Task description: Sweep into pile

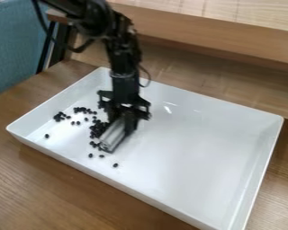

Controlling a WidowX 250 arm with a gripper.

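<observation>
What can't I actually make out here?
All in the camera view:
- Black arm: cut off by the top edge.
- White tray: nearest corner cut off by the bottom edge.
- Pale block: upper end hidden by the gripper.
- Black pieces: too small to identify; clumped ones blur together.

You're perhaps in a lab or office, can't tell which: robot arm (119, 54), wooden bench (50, 193), blue panel (11, 49).
</observation>
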